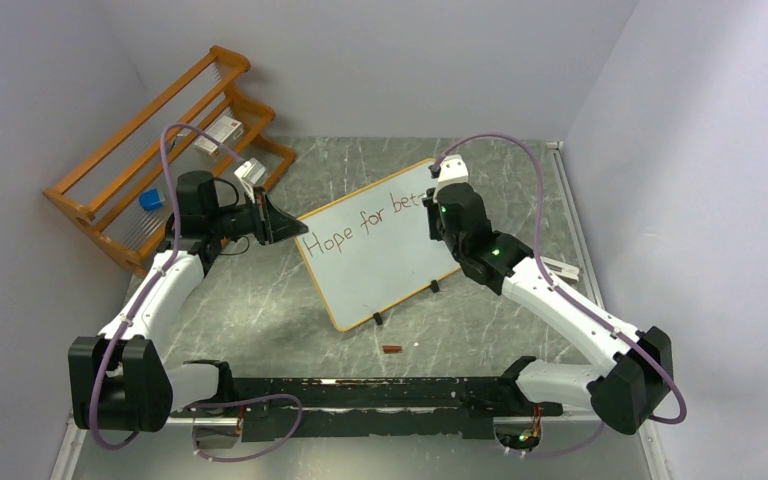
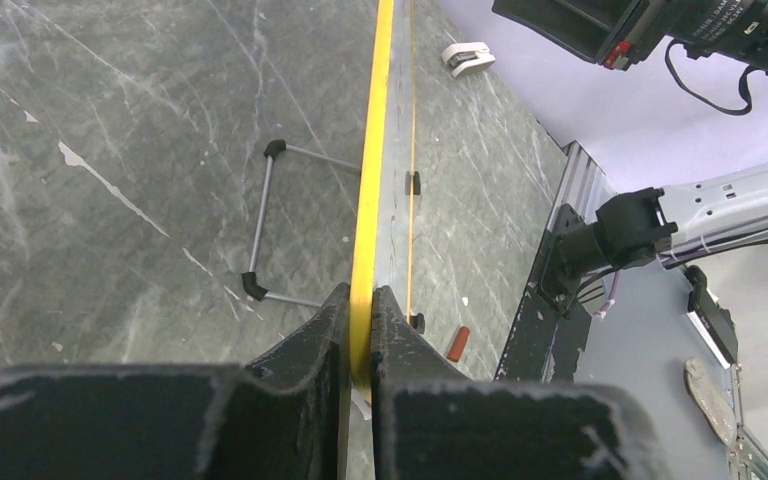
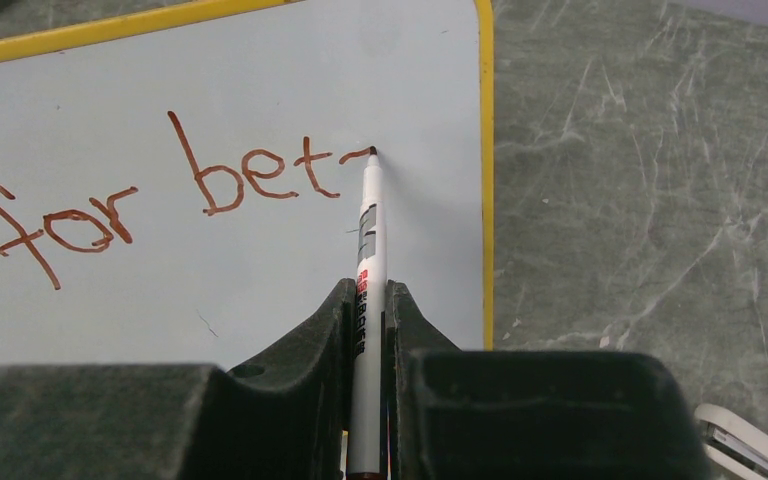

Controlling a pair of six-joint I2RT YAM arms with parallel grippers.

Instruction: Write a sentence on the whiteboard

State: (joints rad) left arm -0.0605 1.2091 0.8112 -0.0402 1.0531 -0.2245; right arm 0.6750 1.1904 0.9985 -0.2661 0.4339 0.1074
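On wooden rack [image 1: 140,124]: blue object [image 1: 150,200], white boxes [image 1: 225,128]; whiteboard [image 1: 380,270] near.

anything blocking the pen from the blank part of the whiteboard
Nothing visible does. The marker held in the right gripper has its tip on the whiteboard, and the white surface below the tip is bare.

Whiteboard [image 1: 385,265] reading "Hope for bet", left gripper [image 1: 298,228] at its left corner

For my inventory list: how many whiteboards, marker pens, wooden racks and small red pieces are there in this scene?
Whiteboard: 1
Marker pen: 1
Wooden rack: 1
Small red piece: 1
Total: 4
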